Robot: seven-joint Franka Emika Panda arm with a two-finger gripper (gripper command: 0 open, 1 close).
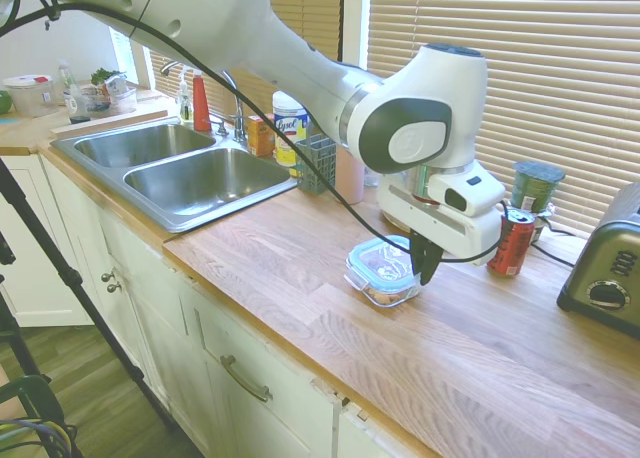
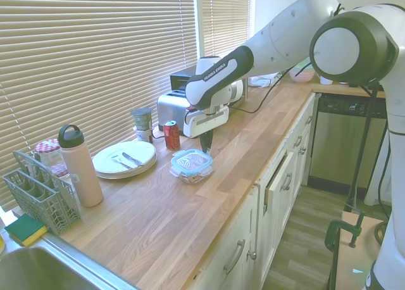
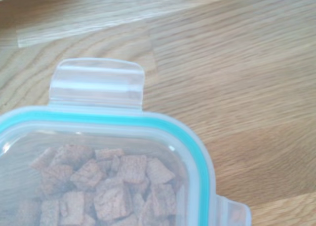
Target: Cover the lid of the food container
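The food container (image 1: 388,290) is a small clear tub holding brown cereal squares, and it stands on the wooden counter (image 1: 330,328). The clear lid (image 1: 376,258) with a teal rim lies flat on top of it. The wrist view shows the lid's (image 3: 170,130) teal rim, two snap tabs (image 3: 96,83) sticking out, and the brown pieces beneath. My gripper (image 1: 425,276) points down just above the tub's edge on the red can's side. Its dark fingers look shut, with nothing between them. From the other side, the gripper (image 2: 204,149) hangs over the container's (image 2: 191,170) far edge.
A red can (image 1: 514,243), a dark-lidded jar (image 1: 537,186) and a toaster (image 1: 605,268) stand close behind the gripper. A white plate with cutlery (image 2: 124,157), a pink bottle (image 2: 80,166) and a mesh caddy (image 2: 41,198) sit toward the sink (image 1: 190,173).
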